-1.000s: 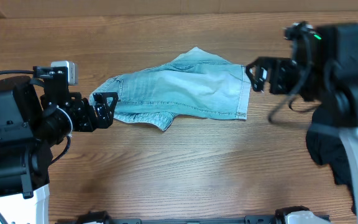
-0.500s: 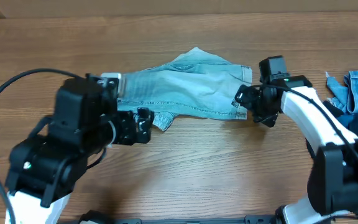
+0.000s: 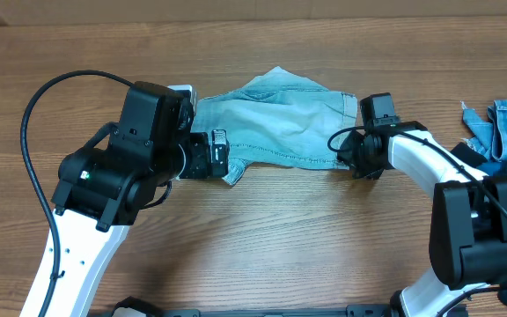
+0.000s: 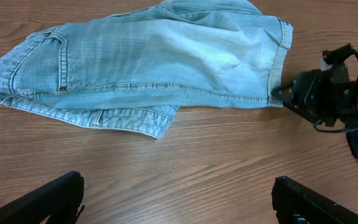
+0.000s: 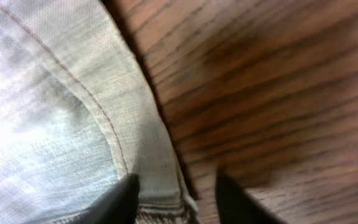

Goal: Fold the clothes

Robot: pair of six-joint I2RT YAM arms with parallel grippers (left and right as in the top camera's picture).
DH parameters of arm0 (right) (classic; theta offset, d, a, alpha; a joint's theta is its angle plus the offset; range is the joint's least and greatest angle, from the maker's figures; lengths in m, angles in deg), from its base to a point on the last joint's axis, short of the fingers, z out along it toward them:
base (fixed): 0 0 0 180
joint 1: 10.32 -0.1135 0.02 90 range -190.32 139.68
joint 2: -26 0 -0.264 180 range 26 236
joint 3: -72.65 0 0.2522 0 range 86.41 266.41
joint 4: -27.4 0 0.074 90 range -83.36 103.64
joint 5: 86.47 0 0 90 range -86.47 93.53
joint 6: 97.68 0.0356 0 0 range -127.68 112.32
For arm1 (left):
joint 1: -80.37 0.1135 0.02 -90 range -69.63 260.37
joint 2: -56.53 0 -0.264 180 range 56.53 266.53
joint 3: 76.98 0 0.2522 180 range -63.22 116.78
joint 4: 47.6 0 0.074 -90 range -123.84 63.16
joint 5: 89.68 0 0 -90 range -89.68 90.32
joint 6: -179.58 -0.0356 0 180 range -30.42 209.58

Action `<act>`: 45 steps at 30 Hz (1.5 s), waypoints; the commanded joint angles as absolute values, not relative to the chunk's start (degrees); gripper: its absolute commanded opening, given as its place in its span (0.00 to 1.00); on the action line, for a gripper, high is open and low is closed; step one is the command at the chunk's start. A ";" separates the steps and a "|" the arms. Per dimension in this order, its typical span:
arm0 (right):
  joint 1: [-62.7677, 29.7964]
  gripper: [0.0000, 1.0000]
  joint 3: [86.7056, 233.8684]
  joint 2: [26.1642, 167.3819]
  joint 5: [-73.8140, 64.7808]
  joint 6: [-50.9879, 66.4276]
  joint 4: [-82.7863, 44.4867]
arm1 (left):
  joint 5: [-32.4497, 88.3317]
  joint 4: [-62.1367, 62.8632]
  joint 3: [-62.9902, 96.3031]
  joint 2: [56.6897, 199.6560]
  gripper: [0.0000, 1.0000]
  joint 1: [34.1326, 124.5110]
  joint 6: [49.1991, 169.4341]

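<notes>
no readable text, no labels, no brand marks, no numbers in any view

light: even, bright | shadows: soft | right wrist: close-up, blurred

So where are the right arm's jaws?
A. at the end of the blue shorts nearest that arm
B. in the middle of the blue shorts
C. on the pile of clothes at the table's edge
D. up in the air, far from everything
A: the right arm reaches to the near end of the blue shorts, and its wrist view shows the jaws on either side of the stitched hem.
</notes>
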State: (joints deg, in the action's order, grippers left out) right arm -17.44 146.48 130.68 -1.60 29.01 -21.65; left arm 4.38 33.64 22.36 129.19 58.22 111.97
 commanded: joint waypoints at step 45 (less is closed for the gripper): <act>-17.44 0.04 144.45 120.85 -11.17 13.10 -24.73 | 4.38 30.60 23.52 129.60 1.00 57.85 112.93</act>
